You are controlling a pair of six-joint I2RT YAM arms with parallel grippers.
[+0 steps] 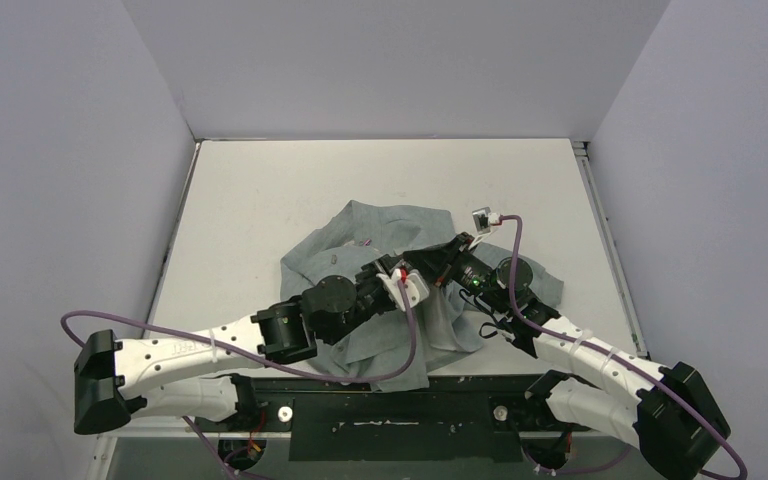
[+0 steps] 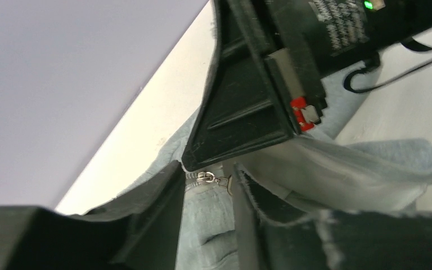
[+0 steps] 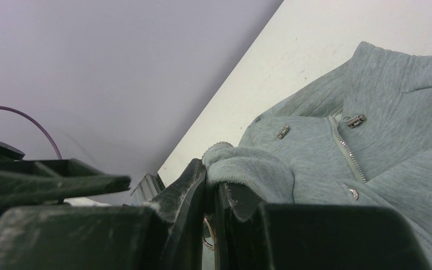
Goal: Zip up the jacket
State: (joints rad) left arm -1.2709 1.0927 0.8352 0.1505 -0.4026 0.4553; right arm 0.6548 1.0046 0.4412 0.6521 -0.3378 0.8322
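Top external: pincers [image 1: 407, 283] [image 1: 430, 272] converge on jacket [image 1: 360, 225], seemingly touching.

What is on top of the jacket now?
The left tool and the right tool meet over the middle of the jacket; the right tool pinches a fold. The fabric beneath them is hidden from above.

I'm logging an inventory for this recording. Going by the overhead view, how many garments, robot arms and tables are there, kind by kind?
Grey jacket: 1
Robot arms: 2 (left arm, right arm)
White table: 1
Total: 4
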